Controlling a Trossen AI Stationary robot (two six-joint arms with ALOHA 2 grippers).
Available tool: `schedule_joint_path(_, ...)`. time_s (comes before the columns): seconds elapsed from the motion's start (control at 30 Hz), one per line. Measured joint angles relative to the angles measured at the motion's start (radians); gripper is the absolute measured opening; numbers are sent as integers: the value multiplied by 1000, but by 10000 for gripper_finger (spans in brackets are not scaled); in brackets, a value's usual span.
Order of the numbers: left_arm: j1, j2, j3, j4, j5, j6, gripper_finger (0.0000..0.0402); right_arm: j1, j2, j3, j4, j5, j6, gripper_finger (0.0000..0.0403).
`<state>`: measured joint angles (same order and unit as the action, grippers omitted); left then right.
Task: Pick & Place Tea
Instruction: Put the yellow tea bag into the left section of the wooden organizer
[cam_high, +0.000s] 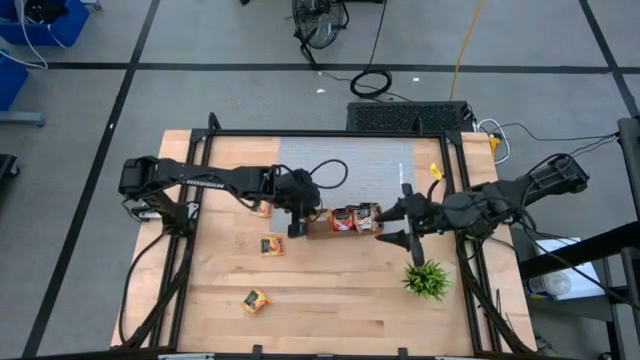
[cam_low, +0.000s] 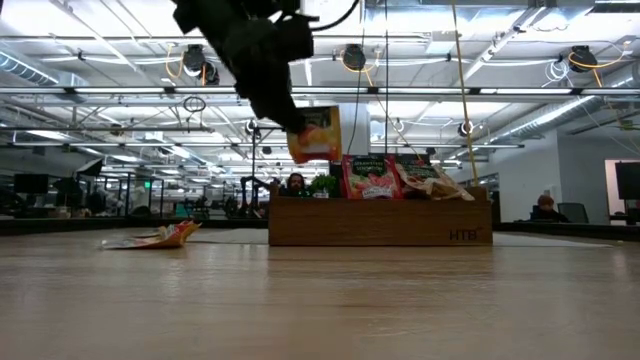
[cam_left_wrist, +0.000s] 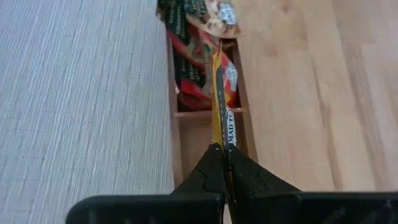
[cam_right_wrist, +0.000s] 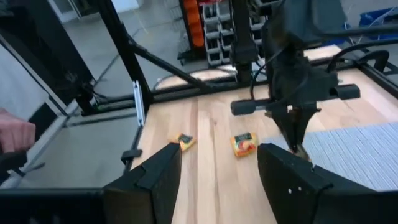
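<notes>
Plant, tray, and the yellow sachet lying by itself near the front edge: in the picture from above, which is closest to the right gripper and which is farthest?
From the right gripper, open beside the tray:
1. Tray, just left of it.
2. Plant, near the table's front right.
3. Yellow sachet, far off at the front left.

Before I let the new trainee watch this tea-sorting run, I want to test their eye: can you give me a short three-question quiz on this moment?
1. True or false: the left gripper is shut on a tea sachet above the wooden tray.
2. The right gripper is: A) shut on a sachet, B) open and empty beside the tray, C) resting on the plant.
3. In the high view, how many sachets lie loose on the bare wood of the table, left of the tray and in front of it?

Key: 1 true; 2 B; 3 three: and.
</notes>
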<state>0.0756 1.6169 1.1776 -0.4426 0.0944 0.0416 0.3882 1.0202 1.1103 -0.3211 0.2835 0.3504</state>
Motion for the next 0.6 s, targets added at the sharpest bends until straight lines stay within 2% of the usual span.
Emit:
schedule_joint_path(0.23, 28, 0, -113, 94, 13, -33, 0, 0, 1, -7, -29, 1, 2, 193)
schedule_joint_path(0.6, 31, 20, -171, 190, -25, -23, 0, 0, 1, -8, -29, 3, 3, 190)
